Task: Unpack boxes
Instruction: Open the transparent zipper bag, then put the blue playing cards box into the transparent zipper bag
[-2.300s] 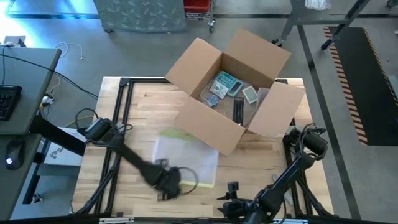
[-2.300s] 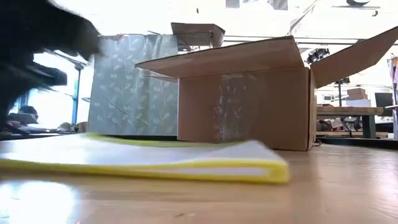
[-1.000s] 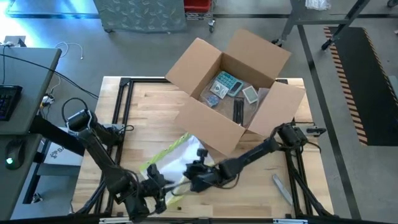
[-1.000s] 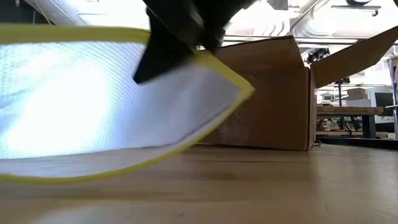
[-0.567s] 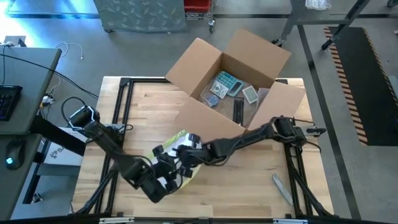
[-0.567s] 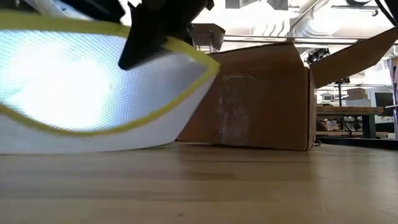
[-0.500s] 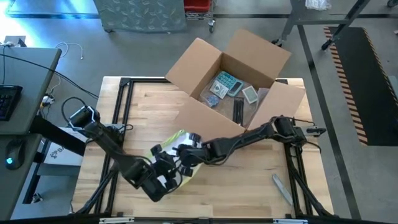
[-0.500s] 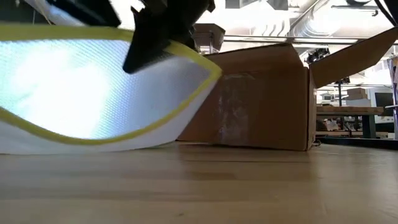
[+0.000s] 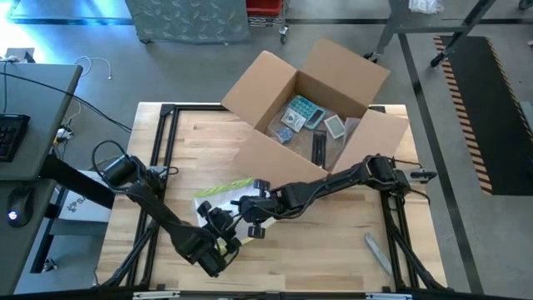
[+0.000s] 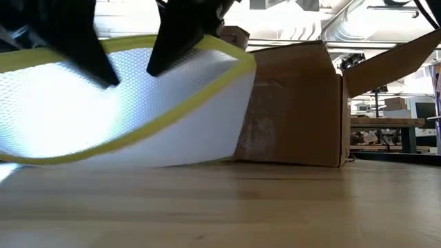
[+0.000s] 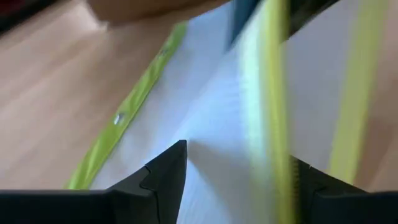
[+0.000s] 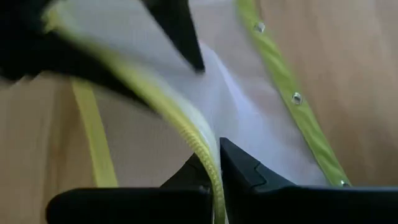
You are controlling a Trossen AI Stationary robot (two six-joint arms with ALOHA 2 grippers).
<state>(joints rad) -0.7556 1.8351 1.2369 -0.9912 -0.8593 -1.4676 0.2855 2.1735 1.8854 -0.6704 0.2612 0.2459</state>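
One brown cardboard box (image 9: 312,117) stood at the far edge of the worktop (image 9: 333,250), its flaps spread open and its mouth facing up; seen from above it sat turned at a slant to the worktop's edges, its long axis running from far left toward near right. No brand or writing on it could be read; only a shiny strip of clear tape (image 10: 258,131) showed on its side in the low view. Inside lay several small items, among them a teal pack (image 9: 301,110) and a dark, slim object (image 9: 320,149), too small to name. Nearer the front, right beside the box, a flat clear sleeve (image 9: 223,200) with a yellow edge was lifted off the wood, bowed and tilted. The right gripper (image 9: 255,210) was clamped together on the sleeve's yellow edge, as its wrist view showed. The left gripper (image 9: 215,225) was just beside it at the same sleeve with its fingers (image 11: 168,177) apart, the white sheet and yellow edge lying between them. A slim grey tool (image 9: 375,252) lay on the wood near the right front corner. Light wooden planks in a black frame made up the worktop; grey floor surrounded it, with a desk (image 9: 25,92) at the left and a striped mat (image 9: 487,100) at the right.
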